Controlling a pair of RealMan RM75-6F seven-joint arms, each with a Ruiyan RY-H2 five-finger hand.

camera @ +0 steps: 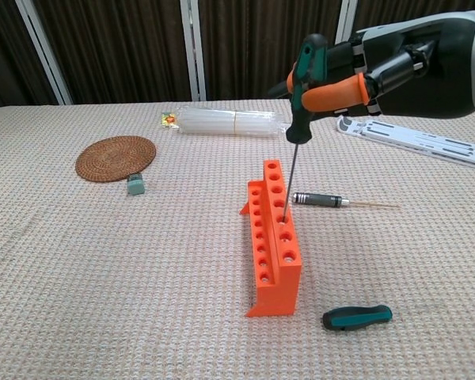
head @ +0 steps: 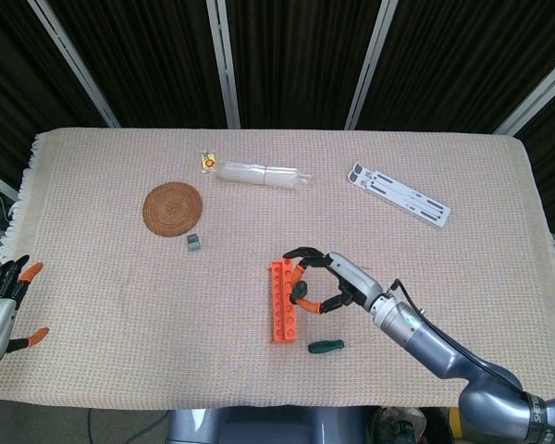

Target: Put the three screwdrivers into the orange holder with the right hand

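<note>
- Right hand (camera: 356, 75): fingers grip a screwdriver (camera: 297, 111); its tip meets the orange holder (camera: 273, 237), insertion unclear.
- Left hand (head: 0, 301): cropped, fingers spread.
- Table (camera: 103, 269): woven beige cloth; dark curtains behind.

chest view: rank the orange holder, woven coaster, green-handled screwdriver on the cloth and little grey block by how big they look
1. orange holder
2. woven coaster
3. green-handled screwdriver
4. grey block

The holder and screwdriver lie nearer the camera than the coaster, so their apparent size is flattered; the coaster may really rival the holder.
</note>
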